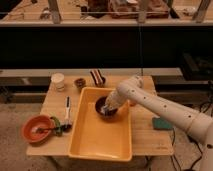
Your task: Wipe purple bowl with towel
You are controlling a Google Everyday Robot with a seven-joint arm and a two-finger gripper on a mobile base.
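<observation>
The gripper [104,107] reached down into the purple bowl [106,109], pressing a pale towel [102,108] against its inside. The bowl sat at the far end of a yellow tub [102,135] on the wooden table [148,136]. To the left, an orange bowl [36,128] held a utensil; a white cup [58,81] stood at the far left.

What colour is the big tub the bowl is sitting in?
The tub is yellow-orange, seen in the camera view. The gripper is down in the bowl.
</observation>
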